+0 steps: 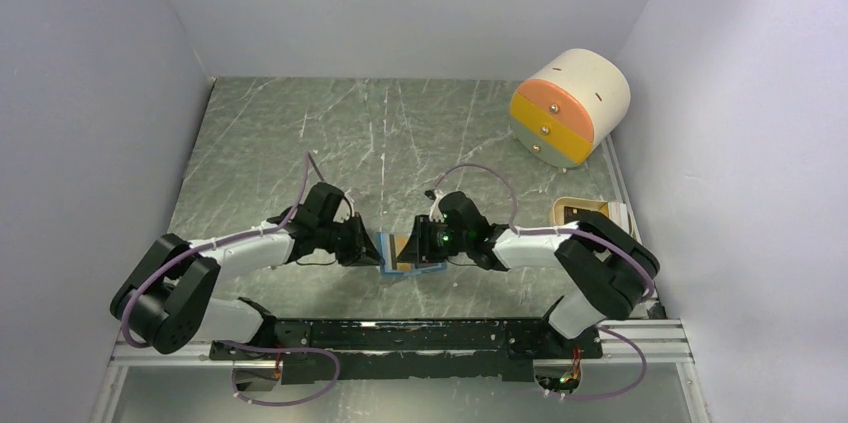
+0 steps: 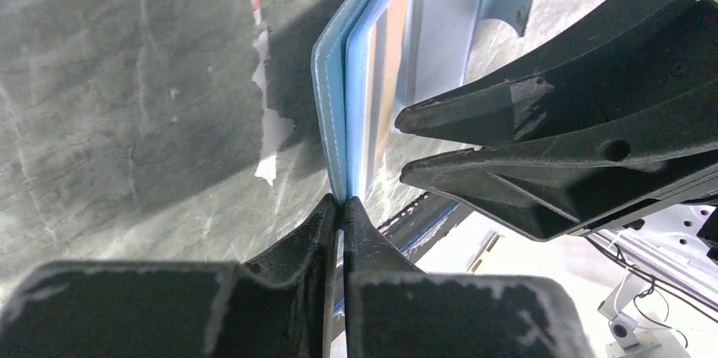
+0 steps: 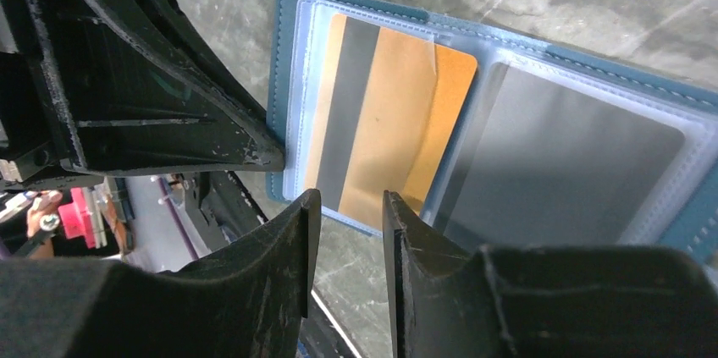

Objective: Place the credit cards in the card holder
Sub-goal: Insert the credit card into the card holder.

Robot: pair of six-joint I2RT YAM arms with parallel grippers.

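The blue card holder is held open between my two grippers just above the table. My left gripper is shut on the holder's blue edge. In the right wrist view the holder shows clear sleeves. An orange card with a dark stripe sits in the left sleeve, and a grey card-like rectangle fills the sleeve beside it. My right gripper is open with nothing between its tips, just below the orange card's lower edge. No loose cards show.
A cream drum with orange-yellow drawers lies at the back right. A shallow tan tray sits at the right edge beside my right arm. White walls close in the marbled table on three sides.
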